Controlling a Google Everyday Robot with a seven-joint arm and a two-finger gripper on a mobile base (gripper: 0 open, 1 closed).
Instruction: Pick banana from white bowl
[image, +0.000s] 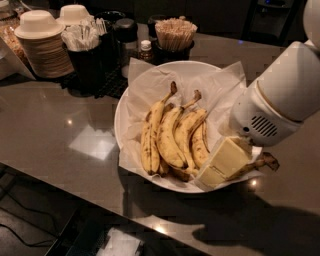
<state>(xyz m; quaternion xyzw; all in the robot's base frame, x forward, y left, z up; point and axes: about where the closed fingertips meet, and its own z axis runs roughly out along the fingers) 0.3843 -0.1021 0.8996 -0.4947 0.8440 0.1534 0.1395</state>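
The white bowl (125, 107), lined with crinkled white paper, sits mid-counter. Several speckled bananas (170, 137) lie bunched in its middle. The banana (257, 163) lies apart at the bowl's front right edge. Only its yellow end and dark shrivelled stem show, poking out to the right over the rim. My gripper (225, 162), cream-coloured under the big white wrist, is down in the bowl right on that banana and covers most of it.
At the back left are stacked cream paper bowls (42, 40), a black caddy with wrapped utensils (87, 42), a small bottle (146, 49) and a cup of wooden stirrers (175, 34). The counter's front edge runs diagonally below the bowl.
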